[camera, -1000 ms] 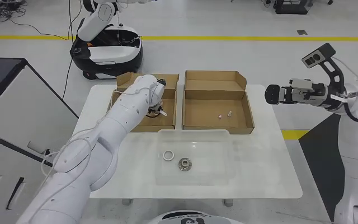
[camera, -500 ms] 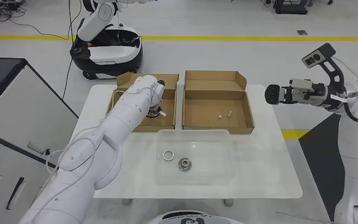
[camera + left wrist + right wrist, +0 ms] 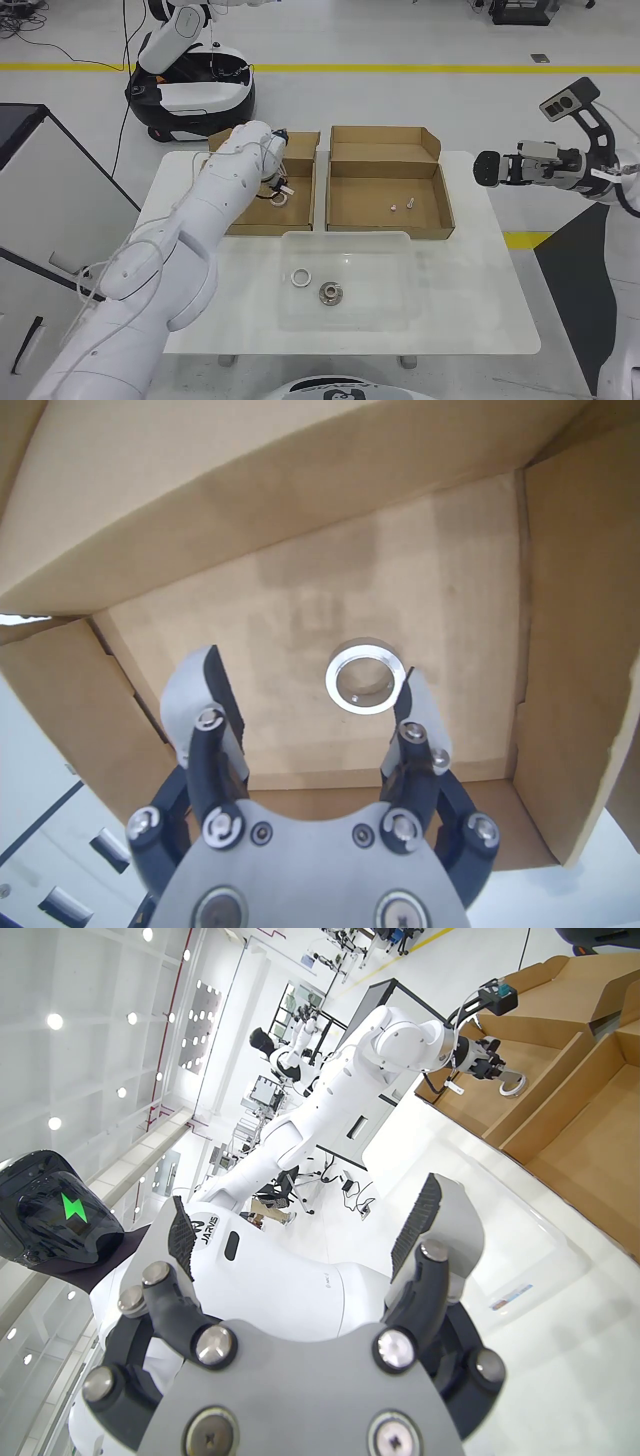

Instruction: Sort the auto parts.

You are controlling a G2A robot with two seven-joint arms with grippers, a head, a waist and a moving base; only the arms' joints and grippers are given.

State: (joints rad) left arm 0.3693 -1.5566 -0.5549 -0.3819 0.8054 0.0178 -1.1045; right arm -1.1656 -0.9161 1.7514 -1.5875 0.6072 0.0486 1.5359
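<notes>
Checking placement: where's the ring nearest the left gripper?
Left wrist view: the ring lies in the left cardboard box, between the fingers of the open left gripper.

Bright, even overhead light; ceiling lamps [image 3: 54, 1021] glare; soft shadow on cardboard box [image 3: 320, 565] floor.

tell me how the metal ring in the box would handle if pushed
The metal ring looks solid and machined: probably rigid, heavy for its size. Lying flat on the cardboard box floor, it would likely slide rather than roll. Its polished rim may be slippery to grip.
</notes>
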